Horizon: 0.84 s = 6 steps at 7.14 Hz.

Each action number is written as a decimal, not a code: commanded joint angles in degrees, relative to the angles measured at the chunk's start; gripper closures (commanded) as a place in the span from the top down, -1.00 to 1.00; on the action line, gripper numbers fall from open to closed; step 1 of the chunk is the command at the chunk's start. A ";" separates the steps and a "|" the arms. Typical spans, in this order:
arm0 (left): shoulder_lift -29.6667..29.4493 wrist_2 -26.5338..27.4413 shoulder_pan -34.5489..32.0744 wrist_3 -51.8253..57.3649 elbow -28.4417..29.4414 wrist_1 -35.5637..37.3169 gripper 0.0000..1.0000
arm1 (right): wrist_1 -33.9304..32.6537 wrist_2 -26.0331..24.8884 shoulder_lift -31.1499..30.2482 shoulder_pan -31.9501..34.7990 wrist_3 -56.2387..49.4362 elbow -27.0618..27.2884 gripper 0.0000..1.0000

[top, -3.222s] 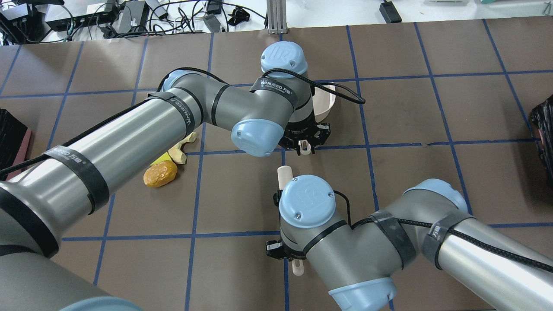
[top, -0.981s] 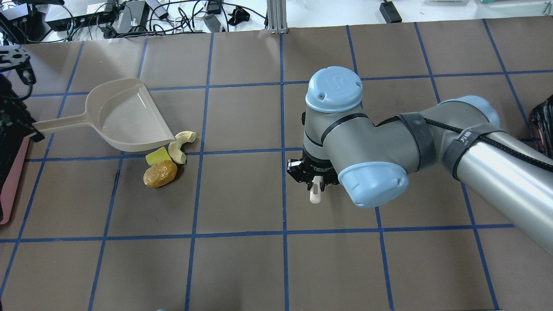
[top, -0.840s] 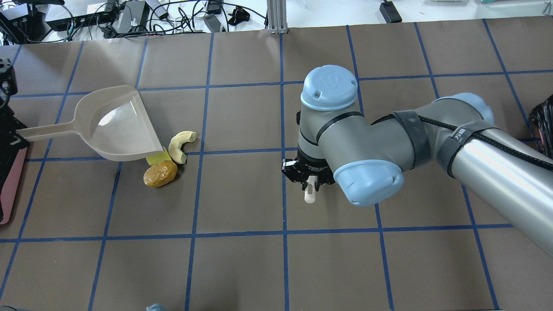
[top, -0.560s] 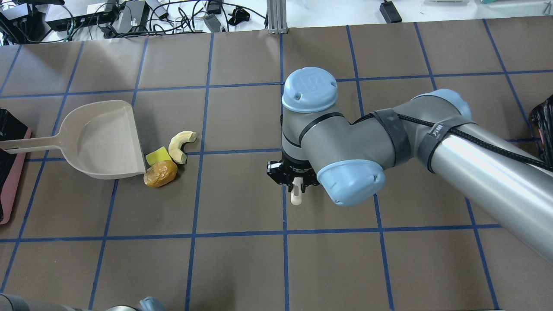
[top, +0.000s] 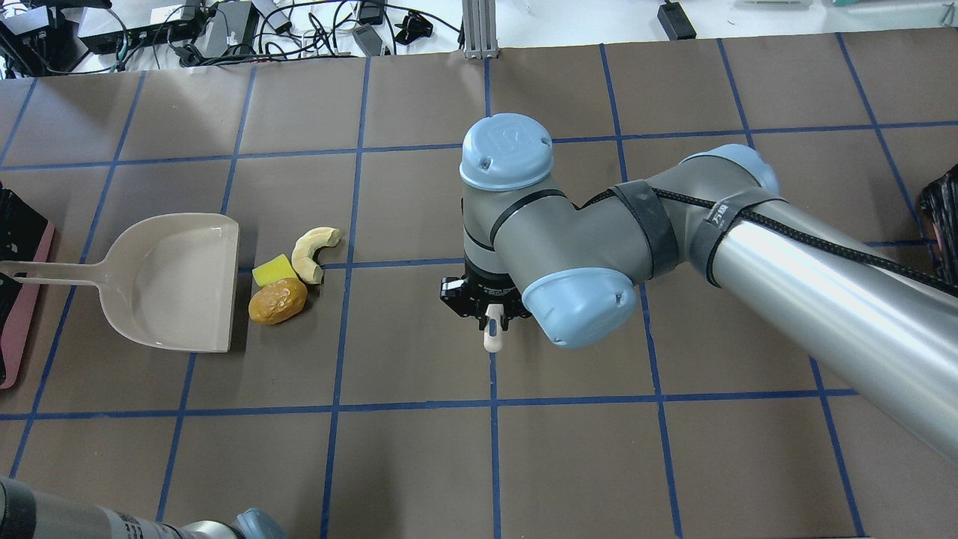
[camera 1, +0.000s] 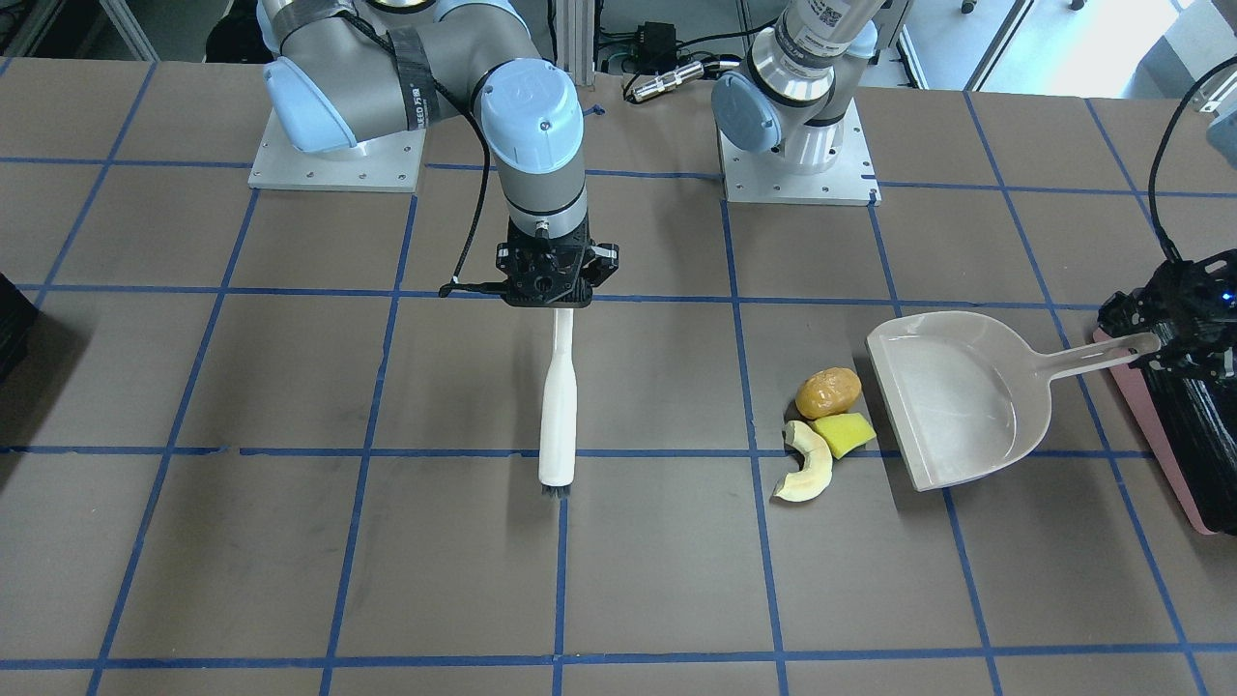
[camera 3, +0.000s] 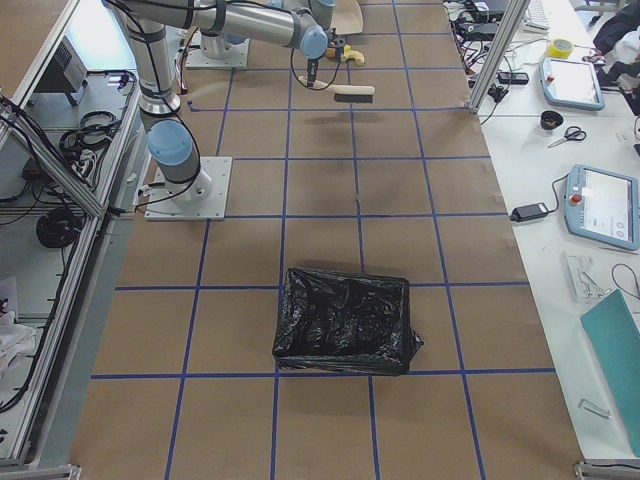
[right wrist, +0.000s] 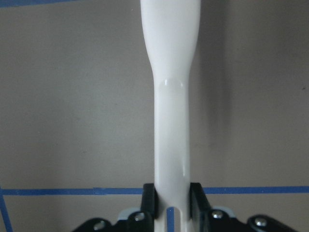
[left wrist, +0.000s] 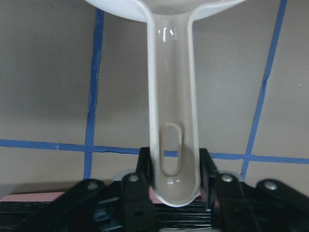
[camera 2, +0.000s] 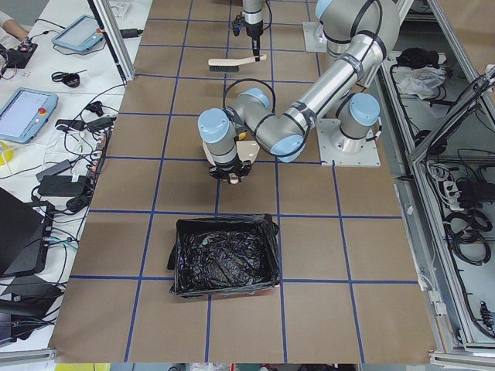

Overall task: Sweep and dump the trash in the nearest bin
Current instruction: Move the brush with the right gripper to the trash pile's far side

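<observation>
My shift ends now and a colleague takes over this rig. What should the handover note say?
Hands: left hand shut on the dustpan handle; right hand shut on the brush handle.
The potato lump, yellow wedge and crescent slice lie on the table at the dustpan's open edge, none inside.
The bin stands beside the left hand.
Done: tools grasped.
Left: place pan, sweep into pan, dump in bin.

The dustpan point(camera 1: 952, 406) was smooth beige plastic, glossy enough to catch highlights; the brush point(camera 1: 559, 396) had a glossy white plastic handle and dark bristles; the table point(camera 1: 242, 541) wore a matt brown, paper-like sheet lined with blue tape; the bin point(camera 2: 226, 287) was lined with crinkled, shiny black plastic; the right arm point(top: 823, 277) showed brushed metal tubing and matt pale-blue caps; the potato-shaped lump point(camera 1: 828, 391) looked faintly waxy.
</observation>
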 commanded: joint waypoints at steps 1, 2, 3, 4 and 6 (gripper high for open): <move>-2.57 -0.01 0.06 0.10 -0.12 2.89 -1.00 | 0.47 0.96 0.11 1.97 0.11 0.05 -1.00; -3.62 -0.18 -0.02 -0.17 -0.29 4.81 -1.00 | 0.38 2.44 0.54 5.56 2.64 0.05 -1.00; -4.50 -0.10 -0.03 -0.52 -0.30 5.36 -1.00 | 0.03 2.63 1.07 9.51 8.41 0.05 -1.00; -5.12 -0.01 -0.03 -0.61 -0.38 6.49 -1.00 | 0.12 2.72 2.21 12.42 11.34 -0.04 -1.00; -5.30 -0.01 -0.38 -0.61 -0.38 6.50 -1.00 | -0.50 2.90 5.53 16.74 15.65 -2.92 -1.00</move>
